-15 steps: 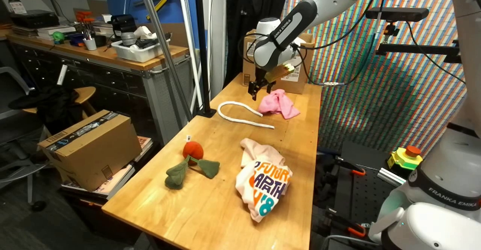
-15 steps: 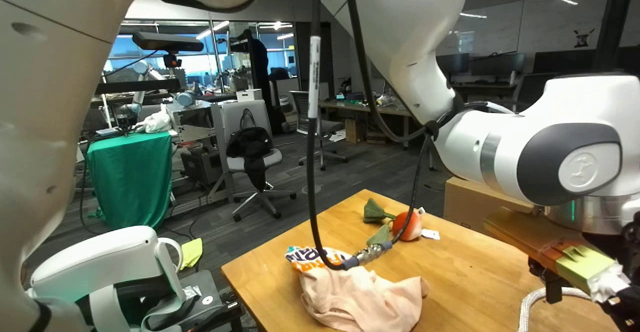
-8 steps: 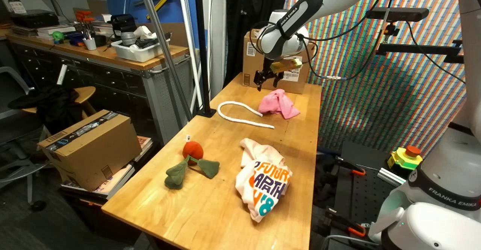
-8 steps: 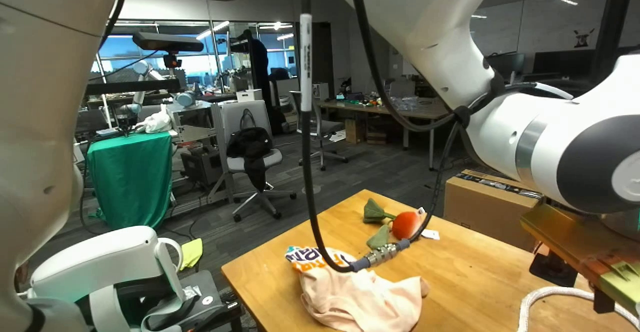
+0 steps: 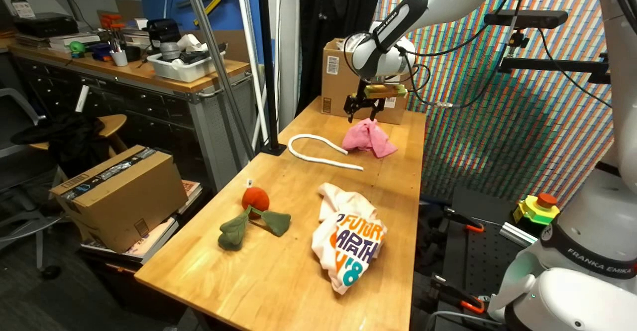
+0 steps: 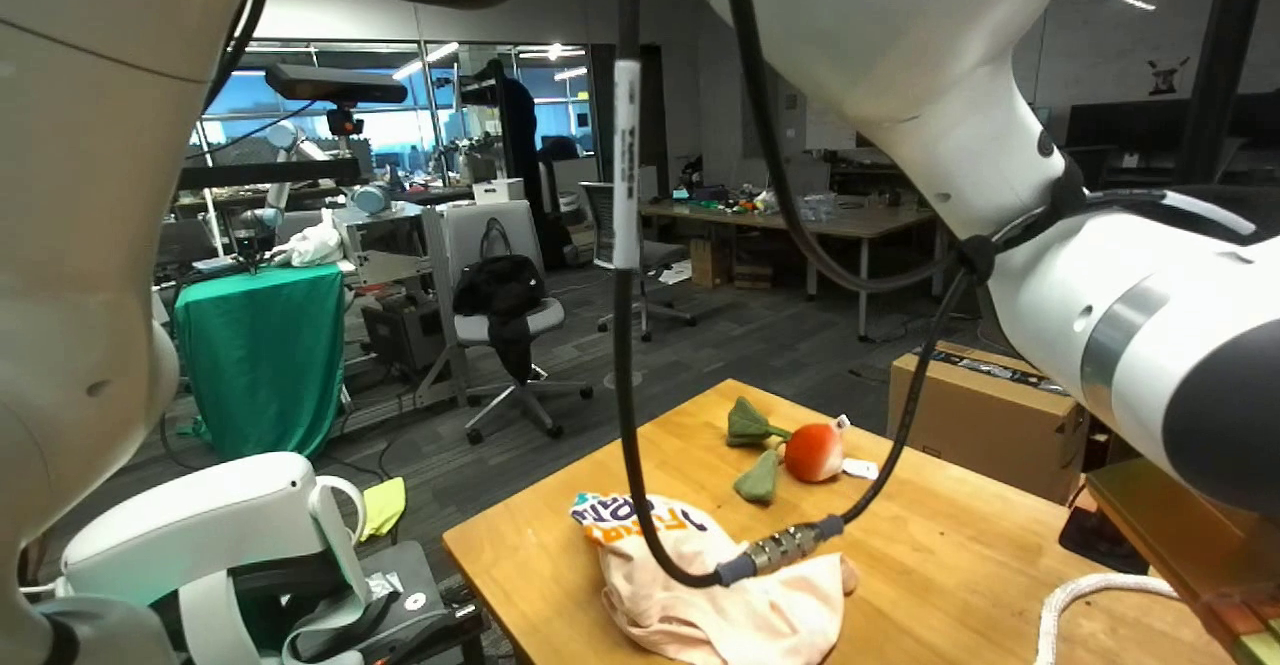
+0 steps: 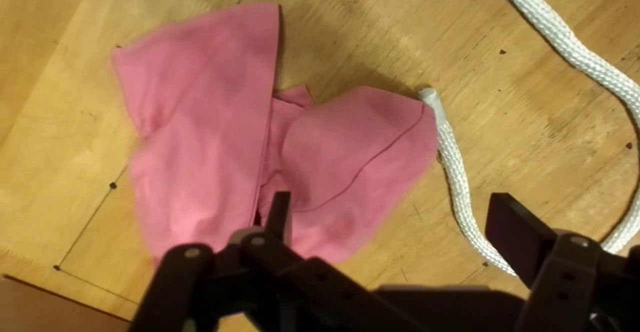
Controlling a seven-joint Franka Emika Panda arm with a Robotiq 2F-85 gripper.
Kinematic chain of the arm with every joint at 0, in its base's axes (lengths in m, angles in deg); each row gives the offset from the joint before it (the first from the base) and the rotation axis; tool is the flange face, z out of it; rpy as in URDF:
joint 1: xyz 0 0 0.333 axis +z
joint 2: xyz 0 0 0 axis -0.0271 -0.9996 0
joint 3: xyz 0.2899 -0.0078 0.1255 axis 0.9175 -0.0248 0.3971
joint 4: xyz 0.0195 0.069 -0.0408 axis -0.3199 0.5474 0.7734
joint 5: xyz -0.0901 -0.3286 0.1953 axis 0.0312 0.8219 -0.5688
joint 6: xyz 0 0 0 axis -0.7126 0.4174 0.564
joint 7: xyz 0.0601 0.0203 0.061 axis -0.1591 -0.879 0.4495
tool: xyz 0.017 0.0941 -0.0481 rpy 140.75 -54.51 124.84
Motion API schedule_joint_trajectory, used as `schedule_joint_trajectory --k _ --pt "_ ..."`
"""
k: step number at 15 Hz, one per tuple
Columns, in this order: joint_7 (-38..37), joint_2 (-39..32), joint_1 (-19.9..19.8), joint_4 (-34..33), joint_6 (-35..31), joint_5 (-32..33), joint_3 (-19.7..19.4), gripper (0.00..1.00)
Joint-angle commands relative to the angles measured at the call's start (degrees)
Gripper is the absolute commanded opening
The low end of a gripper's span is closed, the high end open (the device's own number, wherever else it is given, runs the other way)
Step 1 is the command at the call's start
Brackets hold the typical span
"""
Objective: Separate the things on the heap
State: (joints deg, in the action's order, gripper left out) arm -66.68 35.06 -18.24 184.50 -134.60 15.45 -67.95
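My gripper (image 5: 362,117) is open and empty, above the pink cloth (image 5: 368,141) at the far end of the table. In the wrist view the open fingers (image 7: 390,204) have the left finger over the crumpled pink cloth (image 7: 210,137) and the right finger over the white rope (image 7: 575,47). The rope's end touches or nearly touches the cloth there. The rope (image 5: 318,160) lies in a loop beside the cloth. A peach cloth with printed letters (image 5: 348,241) and a red plush with green leaves (image 5: 256,199) lie apart, nearer the table's front. In an exterior view the fingers are out of frame.
A cardboard box (image 5: 338,82) stands at the table's far end, just behind the gripper. A black upright post (image 5: 271,97) stands at the table's side edge. Another cardboard box (image 5: 119,196) is beside the table. A cable (image 6: 625,385) hangs from the arm.
My gripper has moved rightward in an exterior view, from above the rope side to above the pink cloth. The fingers stay open. The cloths, rope and plush have not moved.
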Motion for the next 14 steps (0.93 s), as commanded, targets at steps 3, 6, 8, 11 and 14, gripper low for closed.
schedule_joint_trajectory --k 3,6,8,11,14 --pt "-0.5 -2.8 -1.3 -2.5 2.0 -0.7 -0.4 1.0" --pt "-0.3 -4.1 -1.7 -3.2 2.9 -0.8 -0.2 1.0" --pt "-0.3 -5.0 -1.8 -3.5 3.6 -0.7 -0.2 1.0" --pt "-0.2 -6.4 -2.0 -4.2 4.2 -0.9 0.0 1.0" --pt "0.1 -7.6 -2.5 -4.9 4.7 -1.2 0.2 1.0"
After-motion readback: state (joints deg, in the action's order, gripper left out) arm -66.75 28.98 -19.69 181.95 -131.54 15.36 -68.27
